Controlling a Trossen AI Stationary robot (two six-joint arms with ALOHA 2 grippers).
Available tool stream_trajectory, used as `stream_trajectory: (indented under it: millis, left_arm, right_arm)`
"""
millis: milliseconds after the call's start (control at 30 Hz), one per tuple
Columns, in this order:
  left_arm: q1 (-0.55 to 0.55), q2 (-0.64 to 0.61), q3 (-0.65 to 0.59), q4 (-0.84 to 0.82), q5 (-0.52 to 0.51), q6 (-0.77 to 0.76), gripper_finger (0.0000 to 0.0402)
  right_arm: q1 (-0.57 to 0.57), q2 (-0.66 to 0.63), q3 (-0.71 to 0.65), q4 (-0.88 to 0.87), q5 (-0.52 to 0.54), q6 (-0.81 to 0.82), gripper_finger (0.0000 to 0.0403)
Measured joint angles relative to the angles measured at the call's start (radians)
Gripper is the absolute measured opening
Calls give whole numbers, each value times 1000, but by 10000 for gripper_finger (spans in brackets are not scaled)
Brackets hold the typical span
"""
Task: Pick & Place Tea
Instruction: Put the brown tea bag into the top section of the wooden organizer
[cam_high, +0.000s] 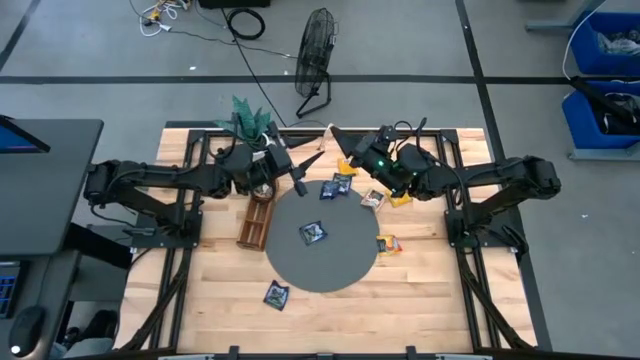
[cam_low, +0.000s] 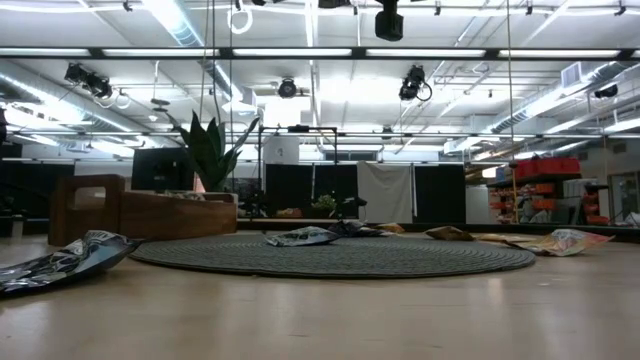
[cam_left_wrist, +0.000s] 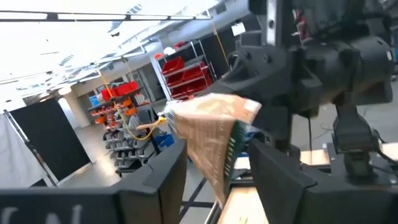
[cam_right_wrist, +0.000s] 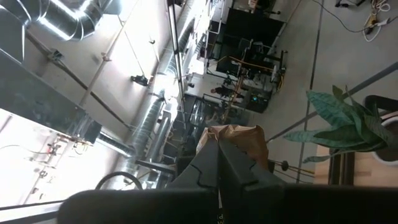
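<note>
While both arms meet, a tan sachet shows crinkled.

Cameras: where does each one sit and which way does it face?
High view: above the table, straight down; both arms show.
Low view: table-top height, level across the mat; no arm shows.
Left wrist view: on the left arm, past the left gripper to a tan sachet.
Right wrist view: on the right arm, past the right gripper, shut on that sachet.
Both wrist views share the sachet.
</note>
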Motion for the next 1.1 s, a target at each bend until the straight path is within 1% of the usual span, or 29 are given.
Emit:
stream_trajectory:
  millis: [133, 367, 400, 500, 600, 767, 967, 1033, 1100]
  left_arm:
    - [0, 0, 0, 7, -1, 7, 119]
    - [0, 0, 0, 0, -1, 8, 16]
    - [0, 0, 0, 0, -1, 8, 9]
    - [0, 0, 0, -7, -2, -1, 6]
    - [0, 0, 0, -24, -1, -38, 3]
    - [-1, -7, 2, -44, 1, -130, 2]
    - [-1, -65, 2, -136, 0, -350, 2]
    - [0, -94, 2, -184, 0, -423, 2]
    - [0, -130, -1, -216, 12, -462, 2]
  right_arm:
    - [0, 0, 0, -2, 0, 0, 0]
    - [0, 0, 0, -5, -6, 0, 0]
    - [0, 0, 0, -5, -9, -1, 0]
    - [0, 0, 0, -8, -11, -24, 4]
    - [1, 0, 0, 5, -18, -55, 22]
    - [0, -1, 0, 23, -59, -78, 78]
    - [1, -40, -1, -43, -133, -247, 150]
    - [-3, -70, -1, -70, -151, -311, 169]
    - [-8, -104, -1, -114, -171, -365, 184]
